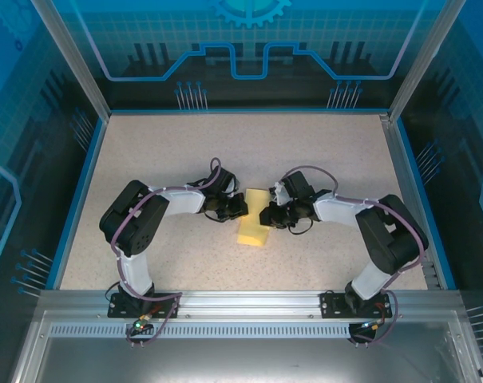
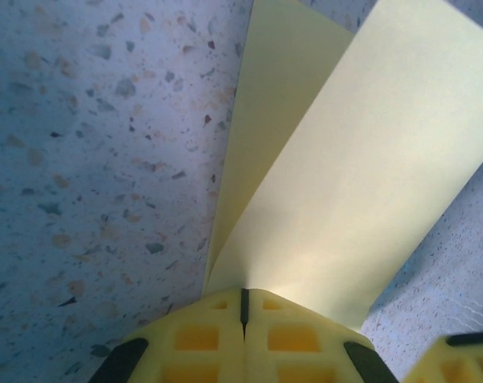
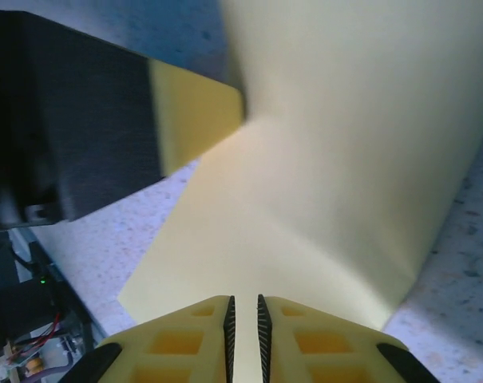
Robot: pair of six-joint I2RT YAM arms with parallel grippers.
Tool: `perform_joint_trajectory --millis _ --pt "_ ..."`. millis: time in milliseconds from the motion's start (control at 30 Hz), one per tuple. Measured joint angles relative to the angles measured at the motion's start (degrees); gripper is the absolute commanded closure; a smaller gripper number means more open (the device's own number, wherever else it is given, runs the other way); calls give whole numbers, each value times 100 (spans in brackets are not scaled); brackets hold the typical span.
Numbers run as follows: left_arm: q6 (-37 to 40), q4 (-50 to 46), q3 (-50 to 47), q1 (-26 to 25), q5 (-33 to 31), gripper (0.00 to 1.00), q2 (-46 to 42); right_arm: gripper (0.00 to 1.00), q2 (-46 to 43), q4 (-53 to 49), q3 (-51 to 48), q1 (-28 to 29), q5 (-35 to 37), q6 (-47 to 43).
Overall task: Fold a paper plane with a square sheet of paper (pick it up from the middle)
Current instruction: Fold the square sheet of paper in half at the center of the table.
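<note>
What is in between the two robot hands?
The folded yellow sheet of paper lies between the left gripper and right gripper, seen from the top view.

The square sheet of paper (image 2: 361, 159) is looking thin, smooth, matt; the table (image 2: 89, 159) is showing speckled, stone-like grain; my left pincer (image 2: 243, 297) is looking plastic, matt.

speckled table (image 1: 249, 144) (glowing blue walls (image 1: 249, 48))

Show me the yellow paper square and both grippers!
pale-yellow square sheet of paper (image 1: 253, 230): top view, its middle.
left gripper (image 2: 243, 302): left wrist view, between fingertips.
right gripper (image 3: 243, 307): right wrist view, between fingertips.
</note>
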Motion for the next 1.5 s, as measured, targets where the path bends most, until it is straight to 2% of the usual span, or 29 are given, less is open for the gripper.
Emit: perform_joint_trajectory --millis 433,800,1200,1500 --pt "22 0 9 0 15 100 9 83 369 385 -461 -22 -190 24" --pt "24 -4 15 0 17 100 11 82 -37 376 -551 173 -190 63" --pt "37 0 22 0 24 100 24 83 114 553 -793 208 -238 155" --pt "37 0 22 0 35 100 26 82 -282 468 -863 352 -203 201"
